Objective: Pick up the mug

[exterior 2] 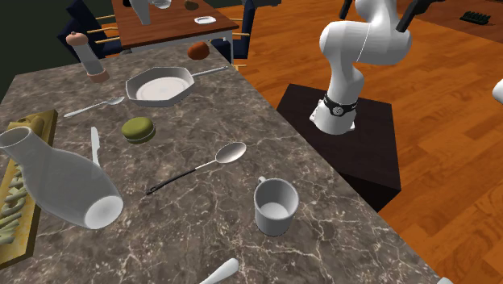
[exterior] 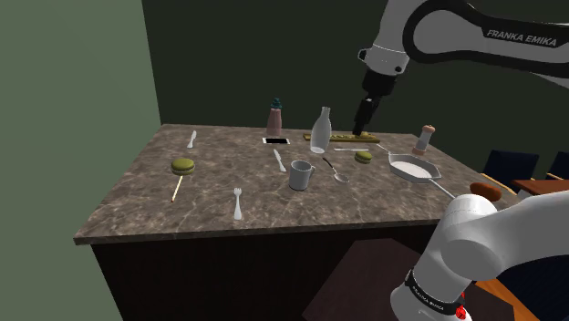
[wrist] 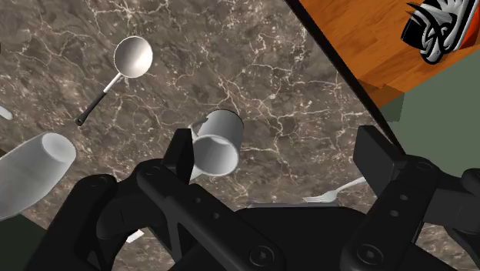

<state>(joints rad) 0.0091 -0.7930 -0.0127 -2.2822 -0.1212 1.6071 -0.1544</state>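
Note:
A plain grey mug [exterior: 301, 174] stands upright on the dark marble tabletop [exterior: 219, 178], near the middle and toward the front edge. The second exterior view has the mug [exterior 2: 276, 206] close to the table's edge, its handle turned toward the spoon. My black gripper [exterior: 365, 114] hangs high above the right front part of the table, well apart from the mug. In the wrist view the gripper [wrist: 281, 158] is open with nothing between its fingers, and the mug [wrist: 215, 142] lies far below, beside one finger [wrist: 182, 154].
A glass carafe [exterior: 320, 130] stands behind the mug. A spoon [exterior: 337, 171] and a white pan [exterior: 415, 169] lie toward the shoulder view's right. A fork [exterior: 238, 202], a knife [exterior: 279, 160], two green round cakes [exterior: 182, 166], a phone [exterior: 276, 140] and two shakers [exterior: 425, 138] are scattered around.

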